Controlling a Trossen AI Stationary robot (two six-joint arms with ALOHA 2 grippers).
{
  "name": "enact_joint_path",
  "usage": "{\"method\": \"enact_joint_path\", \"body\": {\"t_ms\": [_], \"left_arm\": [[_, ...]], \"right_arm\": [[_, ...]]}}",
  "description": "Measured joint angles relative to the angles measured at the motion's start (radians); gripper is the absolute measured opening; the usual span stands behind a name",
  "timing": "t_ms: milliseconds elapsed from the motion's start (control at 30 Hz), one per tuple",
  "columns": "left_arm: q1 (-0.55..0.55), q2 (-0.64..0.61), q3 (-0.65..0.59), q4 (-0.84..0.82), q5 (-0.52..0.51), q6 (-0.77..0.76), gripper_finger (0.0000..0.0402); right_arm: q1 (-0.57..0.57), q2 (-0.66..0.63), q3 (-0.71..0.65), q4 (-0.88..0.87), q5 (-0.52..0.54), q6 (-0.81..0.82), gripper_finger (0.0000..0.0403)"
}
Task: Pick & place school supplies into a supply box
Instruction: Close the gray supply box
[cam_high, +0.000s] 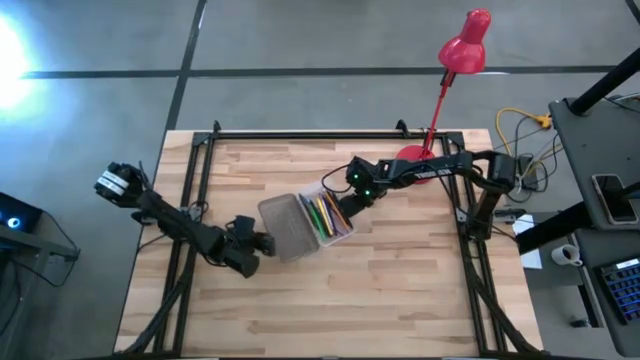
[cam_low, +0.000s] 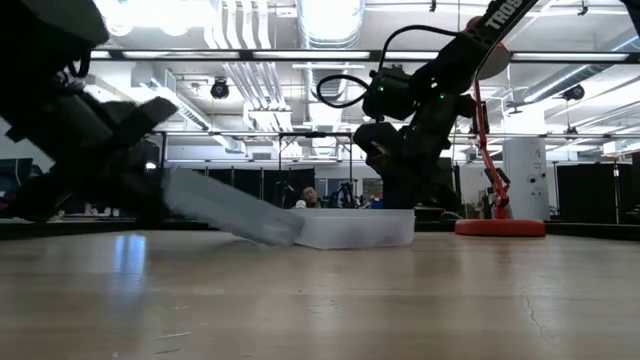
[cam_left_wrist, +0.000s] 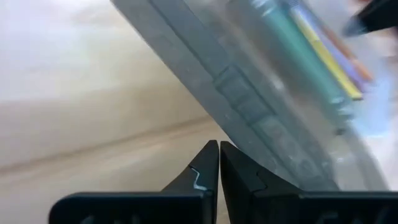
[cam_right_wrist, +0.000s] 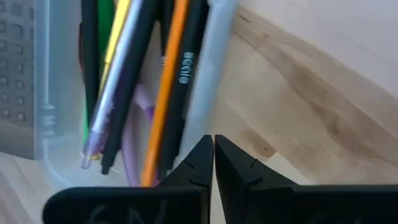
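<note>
The wooden table (cam_high: 400, 290) fills the middle of the high view, with a red desk lamp (cam_high: 455, 70) at its upper right edge. At centre frame sits the supply box (cam_high: 300, 225), its clear tray full of pens and pencils (cam_high: 322, 213) and its ribbed grey lid (cam_high: 282, 228) tilted up on the left. The left gripper (cam_high: 262, 243) comes in from the lower left, jaws together, its tip right by the lid's edge. The right gripper (cam_high: 345, 212) reaches in from the upper right, jaws also closed and holding nothing, just beside the tray's right wall. The packing looks finished, so the step in hand seems to be closing the lid. The next move calls for the left gripper to push the lid over while the right steadies the tray.
</note>
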Motion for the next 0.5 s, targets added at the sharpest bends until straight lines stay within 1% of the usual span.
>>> {"method": "enact_joint_path", "body": {"t_ms": [233, 300, 500], "left_arm": [[0.01, -0.032, 0.059, 0.021, -0.112, 0.136, 0.0], [0.021, -0.033, 0.08, 0.021, -0.129, 0.18, 0.0], [0.07, -0.033, 0.136, 0.026, -0.134, 0.311, 0.0]], "right_arm": [[0.01, 0.001, 0.0, -0.001, -0.02, -0.001, 0.0008], [0.017, 0.001, 0.0, 0.0, -0.028, -0.004, 0.0008], [0.05, 0.001, 0.0, 0.016, -0.064, -0.026, 0.0008]]}}
